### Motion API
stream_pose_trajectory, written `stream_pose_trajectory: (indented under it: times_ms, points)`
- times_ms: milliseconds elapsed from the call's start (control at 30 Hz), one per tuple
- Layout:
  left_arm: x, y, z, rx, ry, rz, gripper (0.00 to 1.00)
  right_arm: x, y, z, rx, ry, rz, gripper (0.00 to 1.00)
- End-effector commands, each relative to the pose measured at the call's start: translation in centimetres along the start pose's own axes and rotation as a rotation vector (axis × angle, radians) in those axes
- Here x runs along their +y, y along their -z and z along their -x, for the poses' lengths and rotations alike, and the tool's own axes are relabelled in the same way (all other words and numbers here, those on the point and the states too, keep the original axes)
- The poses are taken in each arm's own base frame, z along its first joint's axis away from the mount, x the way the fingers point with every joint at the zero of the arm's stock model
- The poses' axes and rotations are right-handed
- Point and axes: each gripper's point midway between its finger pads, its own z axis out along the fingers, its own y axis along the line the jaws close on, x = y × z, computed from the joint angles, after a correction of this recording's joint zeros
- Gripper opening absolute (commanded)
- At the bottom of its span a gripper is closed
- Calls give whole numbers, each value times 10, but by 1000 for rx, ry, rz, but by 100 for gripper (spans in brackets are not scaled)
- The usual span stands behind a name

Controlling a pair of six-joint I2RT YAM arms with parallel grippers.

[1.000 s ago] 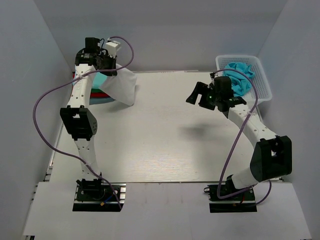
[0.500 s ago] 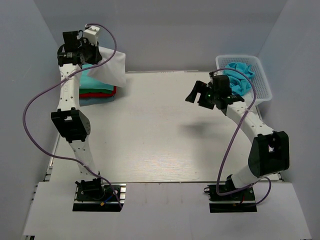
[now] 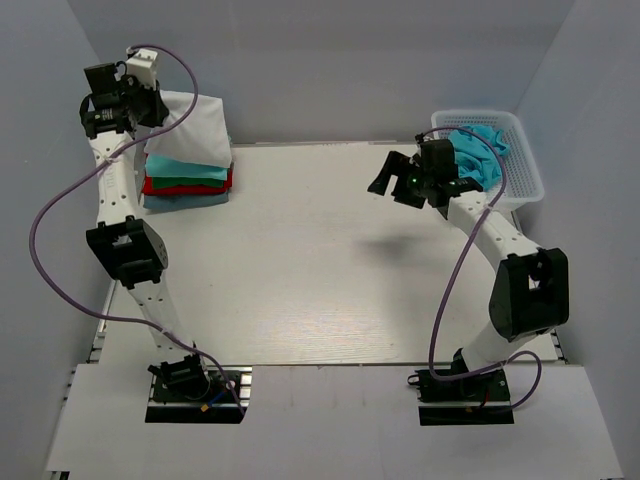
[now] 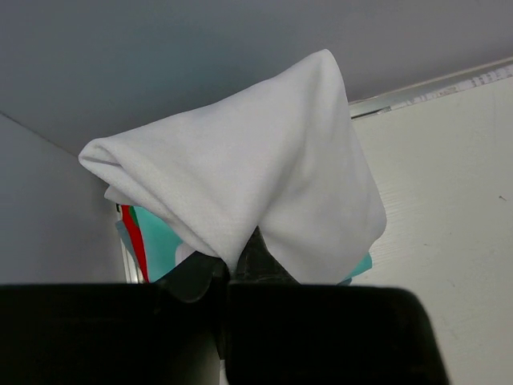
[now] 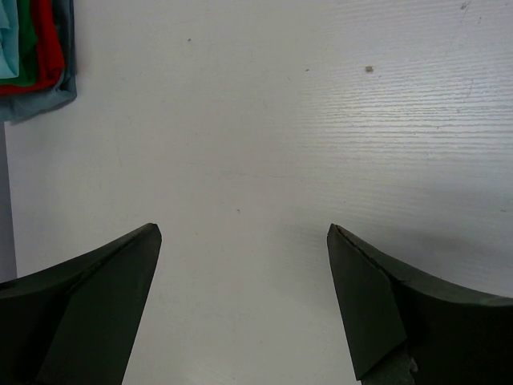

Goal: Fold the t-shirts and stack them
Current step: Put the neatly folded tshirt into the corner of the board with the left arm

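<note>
My left gripper [image 3: 152,107] is raised at the far left corner, shut on a folded white t-shirt [image 3: 196,130] that hangs over the stack of folded t-shirts [image 3: 187,182]. That stack has teal on top, then green, then red, then grey-blue. In the left wrist view the white t-shirt [image 4: 240,172] drapes from my left gripper [image 4: 232,263], with the teal and red layers [image 4: 148,237] below it. My right gripper [image 3: 388,182] hovers open above the table's right half, next to the basket. The right wrist view shows my right gripper [image 5: 244,233] holding nothing, and the stack [image 5: 36,48] far off.
A white lattice basket [image 3: 525,165] stands at the back right with a crumpled turquoise t-shirt [image 3: 480,152] inside. Grey walls close in the left, back and right sides. The white table [image 3: 320,280] stretches between the arms.
My left gripper has swung left and back with the white t-shirt, from beside the stack to above it. The right gripper moved slightly back.
</note>
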Motion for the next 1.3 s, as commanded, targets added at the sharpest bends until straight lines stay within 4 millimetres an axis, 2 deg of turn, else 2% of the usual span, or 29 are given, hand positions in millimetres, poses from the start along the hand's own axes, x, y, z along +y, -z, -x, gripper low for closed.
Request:
stream_pose_trajectory:
  times_ms: [0, 67, 100, 200, 333, 367, 400, 467, 500, 567, 600, 767, 833, 867, 900, 967, 1033, 1067, 1100, 1133, 1167, 1200, 1233, 1267]
  points:
    - [18, 2, 2, -25, 1, 29, 0, 13, -1, 17, -33, -1, 30, 90]
    - [17, -6, -6, -14, 9, 11, 0, 14, -2, 19, -35, -6, 30, 90]
    - [24, -9, -15, 3, 20, 25, 0, 14, -3, 18, -30, -13, 29, 90]
    - [38, -18, -27, 32, 24, 85, 0, 14, -5, 17, -24, -14, 27, 90]
    - [62, -14, -30, 44, 51, 204, 0, 10, -8, 17, -17, -18, 7, 90]
    - [67, -17, -33, 46, 61, 224, 4, 11, -7, 19, -18, -17, 7, 90]
    - [76, -15, -33, 50, 67, 282, 25, 11, -9, 18, -13, -15, 7, 90]
    - [82, -10, -28, 39, 73, 319, 59, 15, -8, 20, -14, -14, 17, 90]
    - [83, -9, -29, 42, 73, 331, 64, 14, -8, 20, -11, -16, 14, 90]
    - [84, -4, -24, 33, 82, 344, 81, 14, -8, 21, -13, -12, 13, 90]
    - [87, 0, -18, 20, 77, 364, 100, 14, -7, 21, -15, -14, 13, 90]
    - [94, 16, 0, -33, 132, 436, 100, 17, -3, 21, -12, -10, 27, 90]
    - [90, 18, 6, -56, 176, 425, 100, 17, -2, 18, -8, -9, 26, 90]
    - [76, 15, 9, -61, 181, 381, 100, 16, -1, 18, -10, -14, 24, 90]
    - [75, 12, 4, -53, 204, 378, 100, 18, 1, 17, -14, -11, 29, 90]
    - [56, 9, 8, -66, 271, 309, 100, 18, 3, 15, -12, -10, 31, 90]
    - [38, 7, 4, -44, 342, 227, 100, 14, 6, 15, -15, -7, 26, 90]
    - [31, 12, 8, -48, 374, 205, 100, 17, 9, 14, -17, -5, 30, 90]
    - [14, 19, 18, -57, 418, 165, 100, 16, 13, 15, -23, 14, 26, 90]
    - [-2, 16, 3, -15, 452, 127, 100, 13, 17, 16, -33, 17, 0, 90]
    - [-13, 19, 1, -6, 473, 114, 100, 9, 18, 14, -31, 19, -17, 90]
    - [-37, 40, 22, -49, 481, 88, 100, 7, 24, 13, -30, 34, -30, 90]
    - [-51, 37, -10, 22, 525, 102, 100, 5, 31, 15, -47, 38, -45, 90]
    - [-62, 44, -12, 16, 539, 103, 100, -4, 29, 1, -17, 36, -71, 90]
